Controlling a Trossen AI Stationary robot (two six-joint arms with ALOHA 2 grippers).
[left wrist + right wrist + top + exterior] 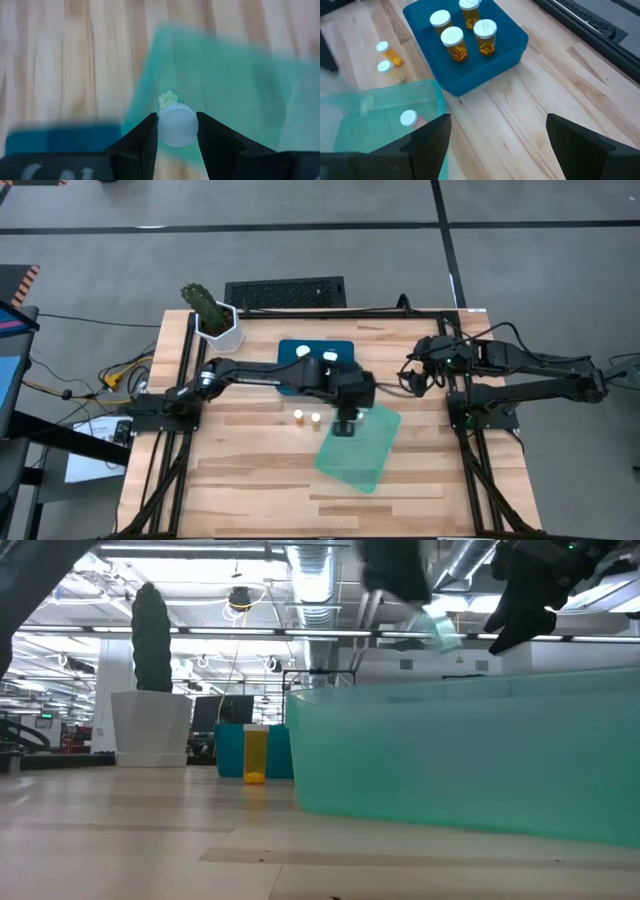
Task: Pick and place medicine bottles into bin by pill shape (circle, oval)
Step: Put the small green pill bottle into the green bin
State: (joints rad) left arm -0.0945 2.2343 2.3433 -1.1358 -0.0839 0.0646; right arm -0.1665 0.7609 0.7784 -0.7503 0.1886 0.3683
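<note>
A robotics lab or test hall inside a large industrial building. Seen at the low view: exposed metal ducts (pixel 312 580) and pipes under a high ceiling, long rows of strip lights, open floor with screens and equipment far behind. Seen from above: grey concrete floor (pixel 540 270) marked with dark tape lines, a wooden worktable (pixel 250 470) on a black metal frame, two dark robot arms bolted at its sides, loose cables (pixel 120 370) running off to the left, a black floor grille (pixel 285 292) behind the table. Nothing homely except a potted cactus (pixel 215 315) at one table corner.
</note>
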